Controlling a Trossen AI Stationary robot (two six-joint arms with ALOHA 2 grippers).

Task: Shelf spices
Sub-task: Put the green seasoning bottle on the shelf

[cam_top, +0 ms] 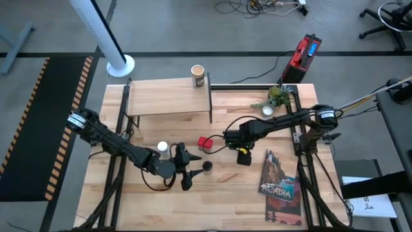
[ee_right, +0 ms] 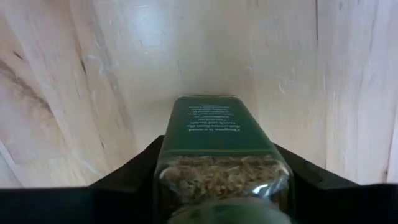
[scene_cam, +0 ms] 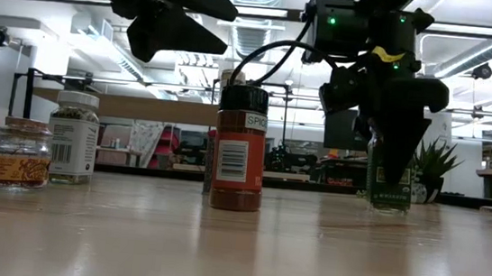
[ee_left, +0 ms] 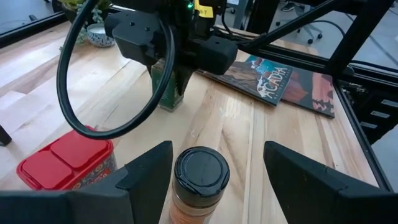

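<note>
A dark-capped brown jar (cam_top: 207, 165) (ee_left: 199, 180) stands upright on the table. My left gripper (ee_left: 214, 177) is open, one finger on each side of the jar, clear of it. My right gripper (cam_top: 243, 156) (ee_right: 221, 180) points down, shut on a green-lidded jar (scene_cam: 389, 184) (ee_left: 169, 87). A red square tin (cam_top: 205, 142) (ee_left: 65, 155) lies between the two arms. A white-capped jar (cam_top: 163, 148) (scene_cam: 74, 137) stands by the left arm. A tan canister (cam_top: 197, 75) stands on the shelf (cam_top: 168, 96) at its right end. My right gripper pinches the green-lidded jar by its two opposite sides (ee_right: 163, 163), high up near the lid, between its two fingers. The fingers (scene_cam: 401, 126) come from above, pointing down. The jar stands upright, its base (ee_left: 169, 106) seemingly on the table.
The "Acadia" book (cam_top: 278, 183) lies at the near right. A small plant (cam_top: 277, 98) in a white pot stands at the far right. A small jar with an orange label (scene_cam: 20, 154) stands at the left in the low view. Bare wood lies in front of the shelf.
</note>
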